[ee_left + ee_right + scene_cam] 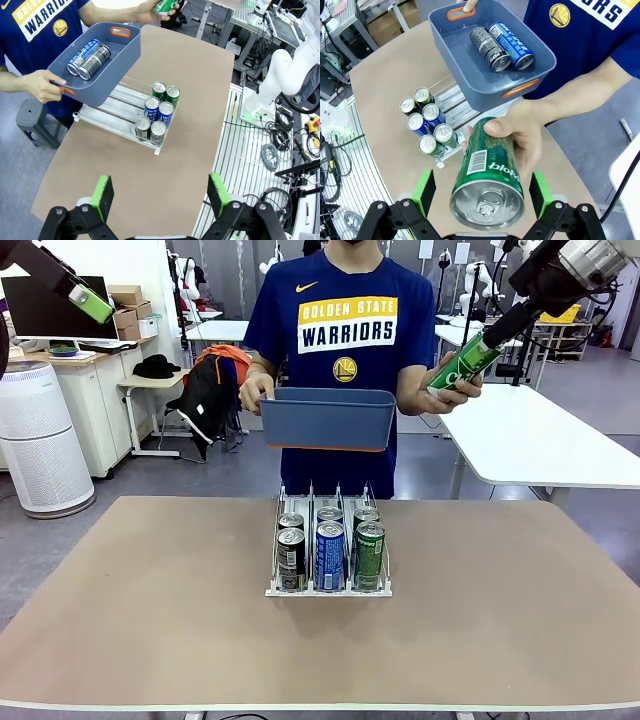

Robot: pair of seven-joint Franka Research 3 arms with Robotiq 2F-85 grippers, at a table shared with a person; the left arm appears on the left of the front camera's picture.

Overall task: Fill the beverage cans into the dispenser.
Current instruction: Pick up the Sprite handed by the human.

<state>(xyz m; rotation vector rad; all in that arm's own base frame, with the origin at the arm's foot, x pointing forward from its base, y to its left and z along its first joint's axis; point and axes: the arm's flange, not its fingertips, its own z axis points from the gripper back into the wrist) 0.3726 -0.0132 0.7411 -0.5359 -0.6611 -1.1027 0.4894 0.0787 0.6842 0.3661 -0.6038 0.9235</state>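
Green beverage can (487,170) in person's hand (527,137) sits between spread right pincer (482,192).

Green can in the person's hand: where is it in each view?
Front view: green can, upper right.
Left wrist view: can at the top edge, near the middle.
Right wrist view: can at bottom centre, between the fingers.
Shared landmark: the dispenser.
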